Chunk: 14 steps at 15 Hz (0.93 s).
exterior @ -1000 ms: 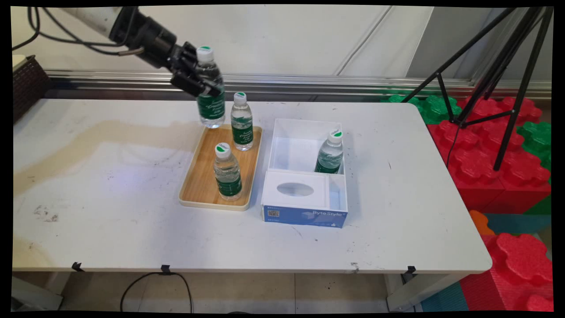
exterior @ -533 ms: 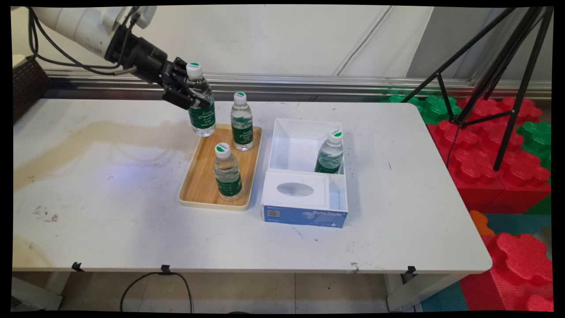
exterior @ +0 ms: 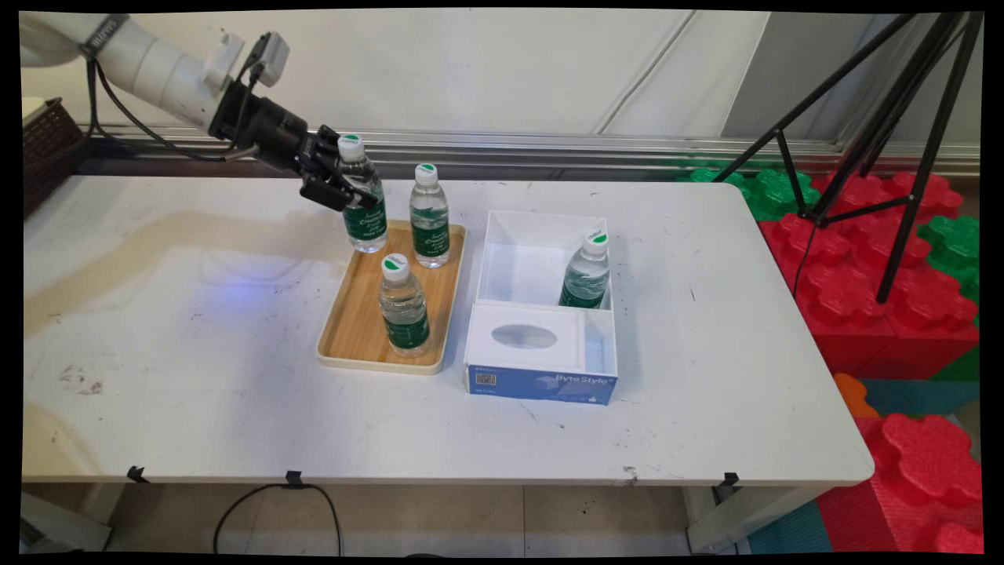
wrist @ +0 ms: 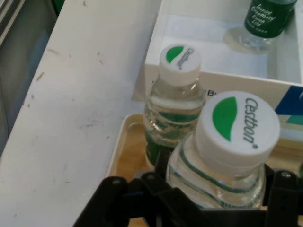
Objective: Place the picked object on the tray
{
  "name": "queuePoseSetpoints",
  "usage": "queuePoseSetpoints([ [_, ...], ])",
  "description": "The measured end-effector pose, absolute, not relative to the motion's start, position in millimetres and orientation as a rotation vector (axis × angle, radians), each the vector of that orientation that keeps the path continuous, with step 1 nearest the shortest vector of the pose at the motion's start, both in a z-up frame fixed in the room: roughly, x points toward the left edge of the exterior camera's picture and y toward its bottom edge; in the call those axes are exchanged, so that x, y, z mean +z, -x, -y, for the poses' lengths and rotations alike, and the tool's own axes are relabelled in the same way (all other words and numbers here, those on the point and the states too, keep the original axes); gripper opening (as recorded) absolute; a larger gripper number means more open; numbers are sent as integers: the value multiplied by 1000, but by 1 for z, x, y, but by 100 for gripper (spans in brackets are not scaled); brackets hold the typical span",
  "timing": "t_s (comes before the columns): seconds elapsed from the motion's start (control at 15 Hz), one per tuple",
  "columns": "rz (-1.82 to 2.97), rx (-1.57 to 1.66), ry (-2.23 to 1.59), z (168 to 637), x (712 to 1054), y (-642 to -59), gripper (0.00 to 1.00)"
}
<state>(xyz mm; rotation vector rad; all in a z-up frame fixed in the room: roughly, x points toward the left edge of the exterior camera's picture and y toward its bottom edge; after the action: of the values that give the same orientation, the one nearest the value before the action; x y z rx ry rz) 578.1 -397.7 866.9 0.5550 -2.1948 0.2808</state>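
Pincer [exterior: 343,182] clamped on a bottle [exterior: 363,205], gripping it around the shoulder just under the white cap. That held bottle sits upright at the far left corner of the tray [exterior: 354,318]; whether its base touches the wood, I cannot tell. Just right of it stands a second bottle [exterior: 430,218] on the tray's far end, and a third bottle [exterior: 403,307] stands near the tray's near end. Right of the tray, on the bench [exterior: 196,377], the white box [exterior: 541,275] holds a fourth bottle [exterior: 586,273].
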Motion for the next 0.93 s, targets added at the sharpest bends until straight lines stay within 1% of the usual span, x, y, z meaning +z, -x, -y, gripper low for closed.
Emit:
queuePoseSetpoints([
  [0.4, 2188, 298, -553, 411, 834, -586, 0],
  [0.93, 2171, 305, -561, 419, 804, -585, 0],
])
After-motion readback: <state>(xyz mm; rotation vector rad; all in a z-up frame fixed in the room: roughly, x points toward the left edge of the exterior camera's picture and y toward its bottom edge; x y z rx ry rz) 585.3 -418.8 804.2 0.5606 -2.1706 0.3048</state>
